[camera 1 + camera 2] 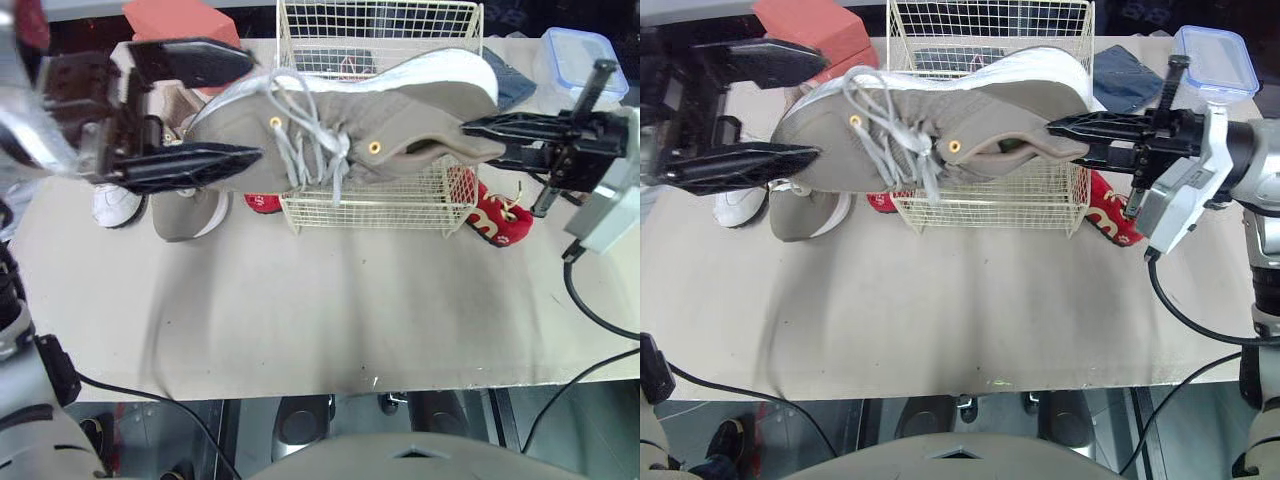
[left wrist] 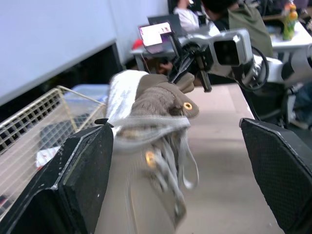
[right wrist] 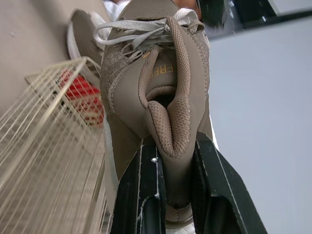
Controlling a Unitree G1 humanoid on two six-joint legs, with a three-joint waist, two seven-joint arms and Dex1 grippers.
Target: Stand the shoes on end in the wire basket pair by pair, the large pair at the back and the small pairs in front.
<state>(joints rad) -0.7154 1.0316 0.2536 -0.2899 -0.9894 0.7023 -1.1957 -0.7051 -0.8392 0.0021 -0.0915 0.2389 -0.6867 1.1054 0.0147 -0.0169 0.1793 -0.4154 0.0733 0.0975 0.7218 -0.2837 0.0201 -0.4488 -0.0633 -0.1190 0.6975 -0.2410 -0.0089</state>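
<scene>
Carrying the large taupe sneaker (image 1: 400, 120) level in the air over the front wall of the wire basket (image 1: 370, 212), the right gripper (image 1: 1065, 140) is clamped on the heel, squeezing the padded collar between its two fingers, which leaves sole and toe free. The left gripper (image 1: 248, 108) stands spread wide about the toe, one finger above and one below, gripping nothing; by its placing it is probably there to steady the toe so the shoe can be tipped on end. The matching sneaker (image 1: 185, 215) lies on the table (image 1: 330, 310) left of the basket, beside a small white shoe (image 1: 115, 205); a small red shoe (image 1: 495, 222) lies by the basket's right front corner, so the large pair looks due first, at the back
</scene>
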